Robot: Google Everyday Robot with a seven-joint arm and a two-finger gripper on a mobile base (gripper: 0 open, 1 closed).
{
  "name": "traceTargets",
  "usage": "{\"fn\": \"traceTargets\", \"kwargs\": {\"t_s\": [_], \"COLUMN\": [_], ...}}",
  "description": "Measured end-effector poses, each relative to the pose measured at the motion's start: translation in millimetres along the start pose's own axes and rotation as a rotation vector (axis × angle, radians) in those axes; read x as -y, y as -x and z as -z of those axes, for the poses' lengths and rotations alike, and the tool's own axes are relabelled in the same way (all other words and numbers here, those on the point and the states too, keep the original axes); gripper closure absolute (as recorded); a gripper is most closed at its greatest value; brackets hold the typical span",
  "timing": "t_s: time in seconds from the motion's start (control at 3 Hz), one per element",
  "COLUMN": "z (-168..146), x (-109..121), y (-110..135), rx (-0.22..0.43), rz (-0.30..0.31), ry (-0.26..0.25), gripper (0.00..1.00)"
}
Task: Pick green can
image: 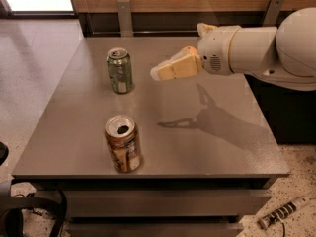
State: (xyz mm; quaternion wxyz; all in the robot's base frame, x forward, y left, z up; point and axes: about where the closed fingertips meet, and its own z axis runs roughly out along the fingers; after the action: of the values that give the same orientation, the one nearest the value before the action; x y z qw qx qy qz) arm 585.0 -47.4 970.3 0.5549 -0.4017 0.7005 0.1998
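Observation:
The green can [120, 70] stands upright on the grey table [207, 147], toward the back left, with pale markings and a silver top. My gripper [160, 73] reaches in from the right on a white arm and hangs above the table a short way right of the can, at about its top height, not touching it. Its cream-coloured fingers [175, 67] point left at the can.
A brown-and-gold can [123, 143] stands upright near the table's front edge, open on top. An orange [188, 50] is mostly hidden behind the gripper at the back. A wood-panelled wall runs behind the table. A cable lies on the floor at lower right.

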Motion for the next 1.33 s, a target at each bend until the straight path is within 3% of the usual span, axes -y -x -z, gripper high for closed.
{"fn": "traceTargets", "kwargs": {"t_s": [0.33,1.0,1.33], "z": [1.8,-86.4,-111.4], "x": [0.1,-10.9,-16.1], "y": [1.0,3.1,-6.4], "rx": [-0.008,0.110,0.154], "rz": [0.005,-0.020,-0.039], "ry": [-0.001,0.133,0.140], "gripper": [0.00,0.00,0.00]}}
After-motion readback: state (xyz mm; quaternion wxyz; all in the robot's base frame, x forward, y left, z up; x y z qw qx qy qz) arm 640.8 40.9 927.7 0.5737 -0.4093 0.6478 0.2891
